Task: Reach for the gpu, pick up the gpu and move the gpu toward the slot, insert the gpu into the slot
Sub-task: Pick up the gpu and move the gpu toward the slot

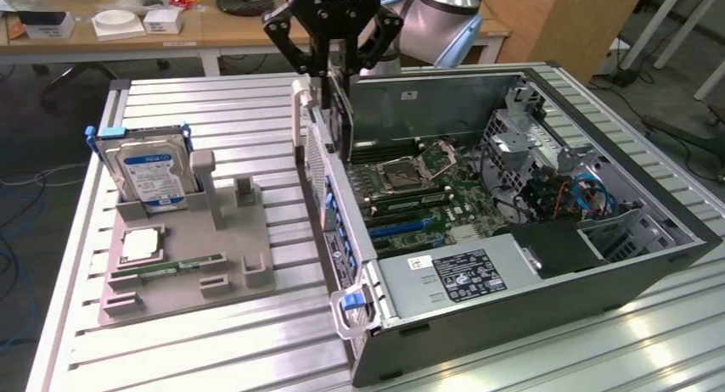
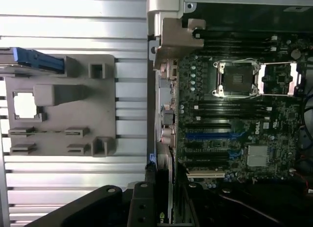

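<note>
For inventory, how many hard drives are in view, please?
1: a blue-labelled silver hard drive, upright in the grey plastic holder; the open dark computer case may hide others.

"robotiq" is printed on the hand [image 1: 334, 68], "dell" on the motherboard [image 2: 215, 144].

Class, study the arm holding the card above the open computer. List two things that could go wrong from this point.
1. The gpu, clamped in the gripper, hangs by the case wall, not over the blue slot; lowering here might strike metal.
2. Black slots lie right beside the blue one, so a slight offset could seat the card wrongly.
</note>
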You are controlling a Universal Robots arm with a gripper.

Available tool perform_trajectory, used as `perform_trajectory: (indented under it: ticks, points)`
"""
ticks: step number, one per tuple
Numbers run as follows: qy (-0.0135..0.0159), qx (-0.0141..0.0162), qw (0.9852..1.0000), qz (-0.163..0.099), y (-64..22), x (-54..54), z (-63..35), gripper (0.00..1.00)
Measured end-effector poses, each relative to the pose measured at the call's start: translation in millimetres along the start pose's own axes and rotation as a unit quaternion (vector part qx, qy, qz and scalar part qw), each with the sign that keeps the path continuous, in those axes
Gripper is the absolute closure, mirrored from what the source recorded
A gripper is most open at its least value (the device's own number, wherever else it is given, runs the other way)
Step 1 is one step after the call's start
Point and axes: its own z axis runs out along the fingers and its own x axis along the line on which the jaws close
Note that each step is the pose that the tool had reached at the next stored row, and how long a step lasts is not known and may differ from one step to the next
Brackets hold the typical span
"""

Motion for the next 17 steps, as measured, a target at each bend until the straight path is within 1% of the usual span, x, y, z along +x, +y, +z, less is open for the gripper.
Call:
perform_trajectory:
  ticks: [5,8,17]
  points:
    - [0.0000,-0.0001,1.0000,0.000,0.1,-12.5,1.0,0.74]
    - [0.0001,-0.0006,1.0000,0.000,0.2,-25.0,1.8,0.74]
    - [-0.0001,-0.0065,1.0000,-0.006,0.4,-49.8,2.9,0.74]
